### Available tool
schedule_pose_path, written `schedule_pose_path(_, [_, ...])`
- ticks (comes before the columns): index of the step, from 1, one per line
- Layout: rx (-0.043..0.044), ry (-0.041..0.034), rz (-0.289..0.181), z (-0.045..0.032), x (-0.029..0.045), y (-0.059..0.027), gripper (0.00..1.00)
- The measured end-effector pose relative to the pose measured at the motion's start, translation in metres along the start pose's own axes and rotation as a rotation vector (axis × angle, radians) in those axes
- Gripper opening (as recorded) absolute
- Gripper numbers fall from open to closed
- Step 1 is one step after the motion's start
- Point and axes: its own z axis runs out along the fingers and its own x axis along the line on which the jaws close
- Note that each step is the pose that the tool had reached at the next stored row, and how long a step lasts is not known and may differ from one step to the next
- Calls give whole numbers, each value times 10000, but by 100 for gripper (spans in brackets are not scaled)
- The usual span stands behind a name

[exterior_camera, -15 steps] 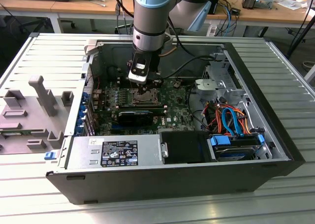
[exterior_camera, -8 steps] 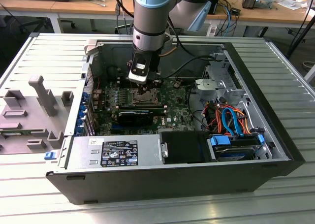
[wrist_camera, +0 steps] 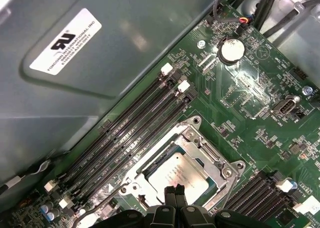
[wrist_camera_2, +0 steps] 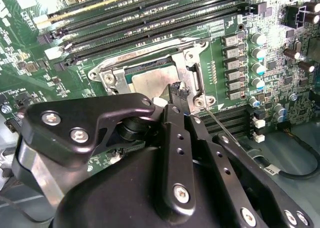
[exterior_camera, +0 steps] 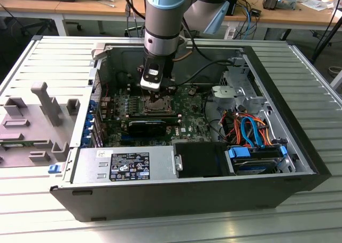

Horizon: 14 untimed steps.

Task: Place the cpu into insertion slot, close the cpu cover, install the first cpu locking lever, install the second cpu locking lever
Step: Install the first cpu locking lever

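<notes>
My hand [exterior_camera: 155, 95] hangs low inside the open computer case [exterior_camera: 278, 187], which lies on its side on the slatted bench [exterior_camera: 310, 77], right over the insertion slot [exterior_camera: 154, 105] of the green motherboard [exterior_camera: 192, 115]. In both wrist views my fingers [wrist_camera: 173, 194] are pressed together, tips side by side with nothing between them, just above the edge of the socket. The cpu [wrist_camera: 176, 174] already sits in the insertion slot [wrist_camera: 187, 160], its dull silver top facing up. The cpu cover [wrist_camera: 200, 150] lies down over it, and the chip shows through the cover's square window. In the second wrist view my fingertips [wrist_camera_2: 178, 92] reach the corner of the silvery frame [wrist_camera_2: 192, 72], and a thin metal locking lever [wrist_camera_2: 220, 125] runs out beside them along the board. Long black memory slots [wrist_camera_2: 150, 20] lie beyond the socket. On the exterior view's left, a grey moulded tray [exterior_camera: 32, 120] rests on the bench beside the case.
</notes>
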Motion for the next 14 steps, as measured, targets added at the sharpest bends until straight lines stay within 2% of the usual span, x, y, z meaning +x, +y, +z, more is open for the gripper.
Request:
schedule_pose_path(1, [-14,17,-98,1,0,1,11])
schedule_pose_path(7, [48,7,-845,0,0,0,11])
schedule_pose_path(14, [85,1,-1298,0,0,0,11])
